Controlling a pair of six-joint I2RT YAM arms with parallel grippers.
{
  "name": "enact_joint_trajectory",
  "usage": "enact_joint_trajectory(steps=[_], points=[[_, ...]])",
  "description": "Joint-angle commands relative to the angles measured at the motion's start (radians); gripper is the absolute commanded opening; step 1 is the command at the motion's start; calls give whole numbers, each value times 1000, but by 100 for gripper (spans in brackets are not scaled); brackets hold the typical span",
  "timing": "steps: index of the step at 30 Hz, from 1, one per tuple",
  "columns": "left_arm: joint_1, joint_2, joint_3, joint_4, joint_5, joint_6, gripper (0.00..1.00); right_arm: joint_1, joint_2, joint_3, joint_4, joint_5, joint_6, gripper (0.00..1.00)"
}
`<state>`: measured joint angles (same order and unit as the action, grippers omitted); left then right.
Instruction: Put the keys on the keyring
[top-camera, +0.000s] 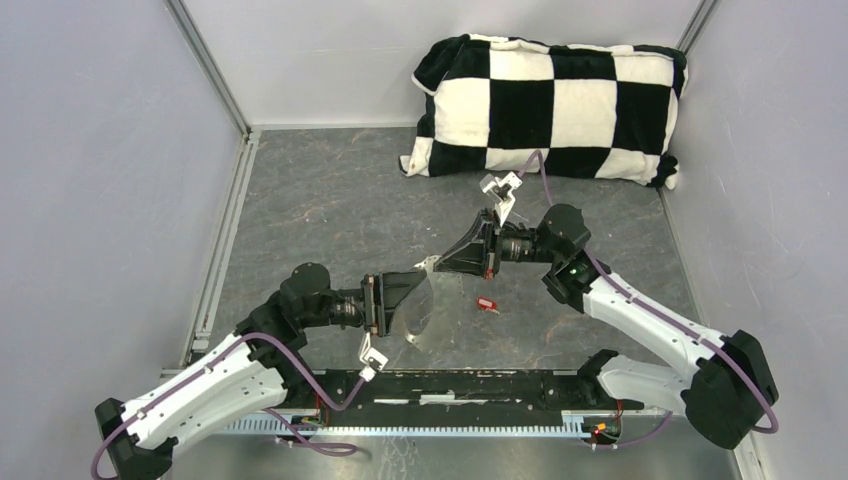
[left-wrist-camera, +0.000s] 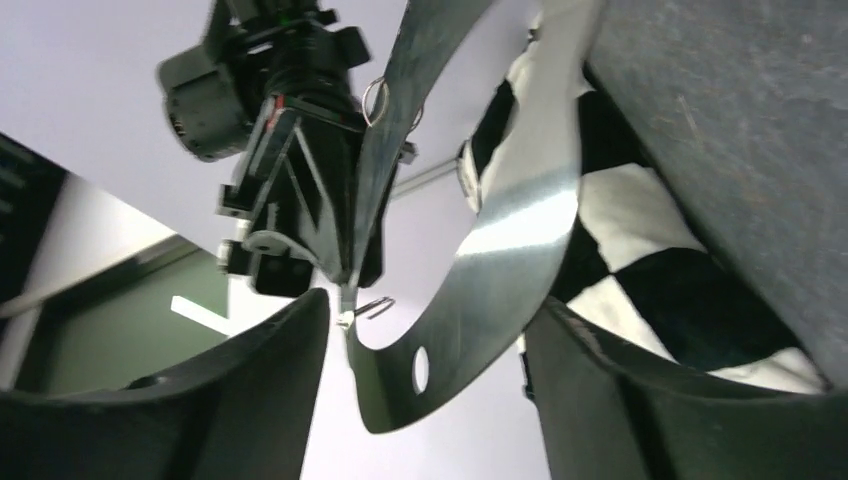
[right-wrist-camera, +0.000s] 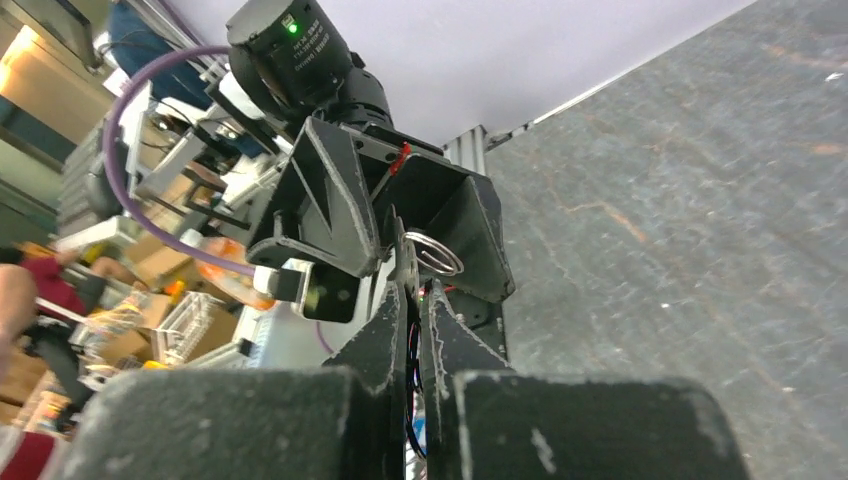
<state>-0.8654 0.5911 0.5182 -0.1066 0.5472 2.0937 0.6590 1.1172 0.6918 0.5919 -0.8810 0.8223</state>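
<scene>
The keyring (top-camera: 420, 330), a shiny grey band loop, hangs in the air between my two grippers. My right gripper (top-camera: 437, 266) is shut on its edge; in the right wrist view its fingertips (right-wrist-camera: 415, 290) pinch the thin band just below a small wire ring (right-wrist-camera: 432, 252). My left gripper (top-camera: 425, 300) is open. In the left wrist view the curved band (left-wrist-camera: 500, 230) passes between its wide-apart fingers (left-wrist-camera: 428, 300), and neither finger presses on it. A red-headed key (top-camera: 487, 304) lies on the table, right of the loop and below the right gripper.
A black-and-white checkered pillow (top-camera: 550, 105) lies at the back of the dark table. White walls with metal rails (top-camera: 225, 230) close the left, back and right sides. The arm bases sit on a black bar (top-camera: 450, 385) at the near edge.
</scene>
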Motion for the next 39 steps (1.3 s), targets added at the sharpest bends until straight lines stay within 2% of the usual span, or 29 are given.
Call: enact_joint_trajectory(steps=[1,2,3,10,14,17,19,21,25,28,31,35,39], points=[[3,-6,88,-236,-51,-2,85,4,-64,140,-259,22,-338,0],[3,-8,97,-274,-59,-34,94,3,-75,160,-332,33,-431,0],[3,-12,105,-312,-63,-70,99,3,-85,180,-415,46,-527,0],[3,29,233,-619,-40,-397,100,3,-125,263,-745,81,-900,1],[3,73,301,-635,22,-675,100,4,-125,316,-888,76,-1051,1],[3,134,366,-576,76,-998,100,3,-114,349,-970,103,-1136,1],[4,157,364,-402,48,-1307,100,4,-109,363,-993,103,-1162,1],[10,173,337,-229,10,-1552,100,3,-112,364,-988,83,-1167,1],[14,239,331,-19,42,-1878,100,4,-115,365,-964,21,-1167,1],[18,271,328,76,101,-2014,100,5,-115,369,-943,-20,-1162,1],[26,302,324,102,179,-2078,96,7,-118,348,-877,-58,-1126,1],[85,349,342,131,342,-2173,87,11,-126,311,-798,-92,-1081,1],[129,398,353,117,417,-2201,78,13,-129,286,-728,-112,-1047,1]])
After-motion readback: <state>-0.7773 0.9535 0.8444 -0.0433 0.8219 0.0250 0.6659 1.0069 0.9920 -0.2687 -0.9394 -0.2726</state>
